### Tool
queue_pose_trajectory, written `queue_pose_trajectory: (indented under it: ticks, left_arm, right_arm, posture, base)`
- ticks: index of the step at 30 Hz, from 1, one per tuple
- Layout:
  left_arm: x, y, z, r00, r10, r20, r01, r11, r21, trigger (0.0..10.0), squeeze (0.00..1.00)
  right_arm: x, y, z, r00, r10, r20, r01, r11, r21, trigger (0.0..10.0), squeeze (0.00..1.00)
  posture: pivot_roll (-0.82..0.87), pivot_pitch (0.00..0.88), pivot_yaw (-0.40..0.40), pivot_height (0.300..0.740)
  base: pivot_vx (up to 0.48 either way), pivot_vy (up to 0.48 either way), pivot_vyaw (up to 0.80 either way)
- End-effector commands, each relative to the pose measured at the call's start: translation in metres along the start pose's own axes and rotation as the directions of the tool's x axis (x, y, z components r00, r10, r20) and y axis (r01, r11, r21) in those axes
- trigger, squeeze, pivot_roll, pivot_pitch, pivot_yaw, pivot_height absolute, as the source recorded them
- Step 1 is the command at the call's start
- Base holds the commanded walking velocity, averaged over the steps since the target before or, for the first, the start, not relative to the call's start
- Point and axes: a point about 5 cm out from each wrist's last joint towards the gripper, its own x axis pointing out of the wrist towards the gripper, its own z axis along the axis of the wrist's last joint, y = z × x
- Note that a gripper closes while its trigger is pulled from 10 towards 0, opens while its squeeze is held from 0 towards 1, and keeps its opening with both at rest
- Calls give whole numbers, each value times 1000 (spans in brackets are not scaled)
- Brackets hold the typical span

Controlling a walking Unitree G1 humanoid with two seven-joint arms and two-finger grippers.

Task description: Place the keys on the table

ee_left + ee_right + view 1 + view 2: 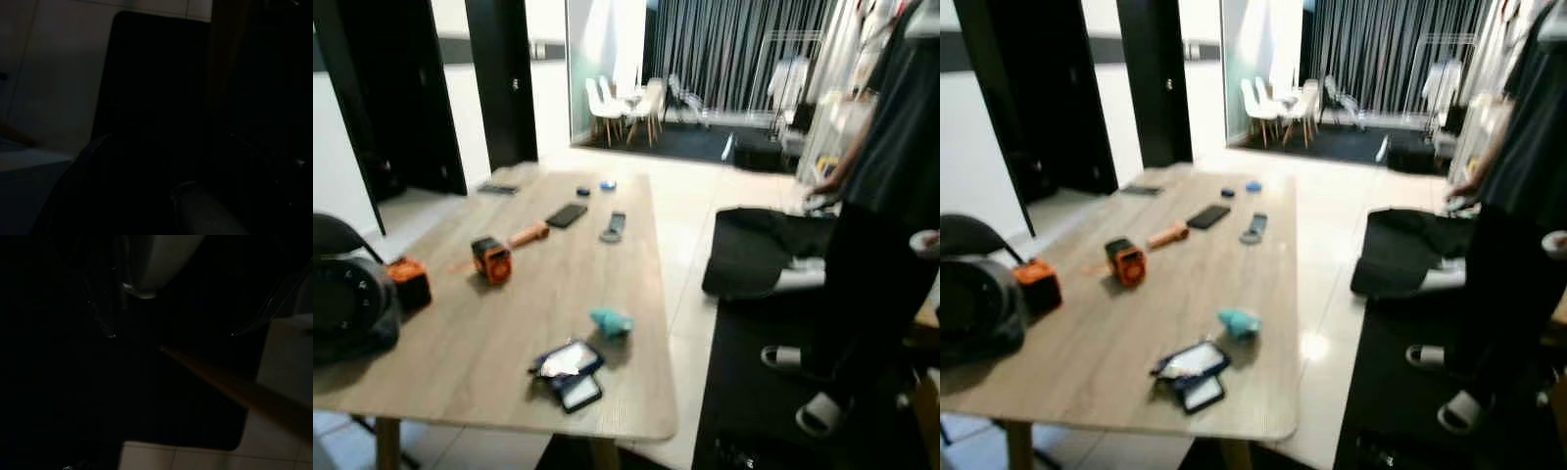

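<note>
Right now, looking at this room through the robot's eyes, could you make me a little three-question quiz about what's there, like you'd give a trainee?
1. True or false: the teal object lies on the wooden table, near the edge on the robot's right.
2. Multiple choice: what stands in the far room beyond the table? A) a bed B) white chairs C) a bicycle
3. Fill in: the person standing on the robot's right wears white ____ on the feet.

Key:
1. True.
2. B, white chairs.
3. Slippers; both feet rest on the dark mat.
</note>
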Motion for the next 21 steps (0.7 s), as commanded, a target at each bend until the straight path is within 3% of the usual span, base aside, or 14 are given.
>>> queue_pose_trajectory:
  ticks: [1,15,21]
  left_arm:
    - [-2,1,-6,999,1,-32,-1,1000,14,10000,0]
    - [-1,1,-4,999,-10,-36,11,999,34,10000,0]
    - [-1,3,-5,999,7,-37,-6,999,37,10000,0]
  right_arm:
    - [-1,-2,-3,1000,-9,-21,9,1000,-4,10000,0]
    - [-1,-4,-4,1000,-21,-21,21,1000,1,10000,0]
    - [-1,-1,-3,1000,7,-25,-8,999,-42,10000,0]
  posture:
    - [62,0,22,740]
    - [67,0,25,740]
    - [68,0,25,740]
  base:
    - [0,0,0]
    - [0,0,0]
    - [0,0,0]
